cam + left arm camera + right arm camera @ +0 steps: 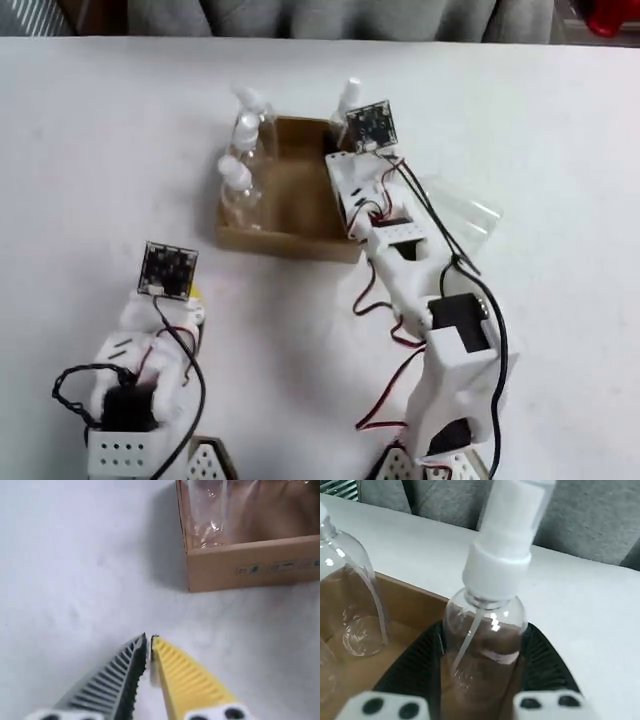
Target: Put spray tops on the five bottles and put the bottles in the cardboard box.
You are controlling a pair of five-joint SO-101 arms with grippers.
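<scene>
Boxing step: right tool [485,655] clamped on a spray-topped bottle [487,625] at the cardboard box [290,243] far right corner; three capped bottles [243,165] stand inside by its left wall. Left tool [149,647] together, empty, over the bench [100,150]. Next: lower upright, release

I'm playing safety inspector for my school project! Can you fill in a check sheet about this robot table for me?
Surface: white table.
Job's things: cardboard box mid-table; far bottle, middle bottle and near bottle stand inside, tops on; fourth bottle, top on, held at the box's far corner.
Clutter: clear plastic thing beside the right arm; cannot tell what.
Grippers: right gripper shut on the fourth bottle; left gripper shut, holding nothing, facing the box.
Cables: red and black wires along the right arm; black cable by the left arm.
Surroundings: grey fabric behind the table; red thing beyond it.
</scene>
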